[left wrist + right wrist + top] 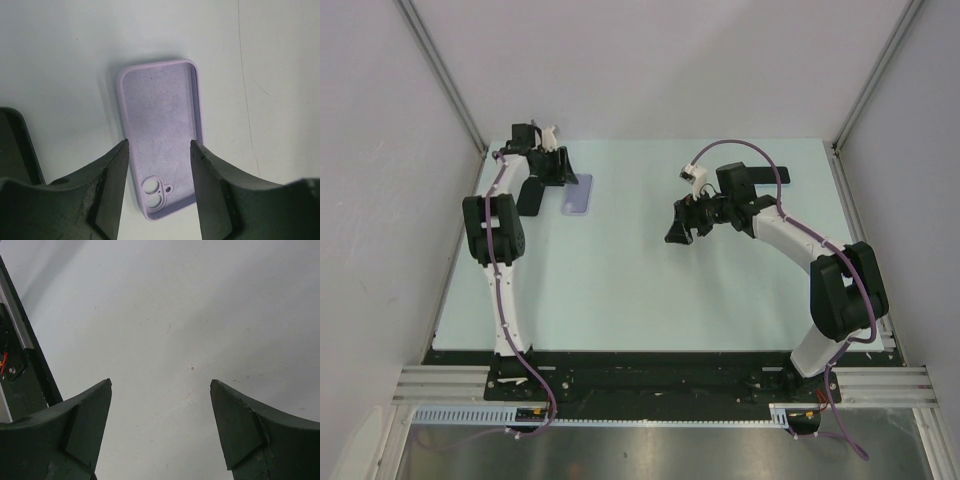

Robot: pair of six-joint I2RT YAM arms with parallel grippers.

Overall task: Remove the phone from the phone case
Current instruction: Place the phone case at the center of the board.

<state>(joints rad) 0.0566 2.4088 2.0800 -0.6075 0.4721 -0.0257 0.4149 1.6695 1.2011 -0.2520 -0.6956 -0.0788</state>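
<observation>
We see a pale mint table (650,290) | plain grey-white walls (650,60) on three sides | aluminium posts (440,70) at the back corners | aluminium rail (660,385) along our near edge | brushed metal sheet (660,455) below it | even light, soft shadows

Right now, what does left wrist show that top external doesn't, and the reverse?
Only left wrist: the phone case is empty inside, open side up, with its camera cutouts at the near end. The left gripper is over it, jaws apart.
Only top external: the right gripper, open, mid-table, well away from the case.
Both: the lilac case lying flat on the table by the left gripper.
</observation>
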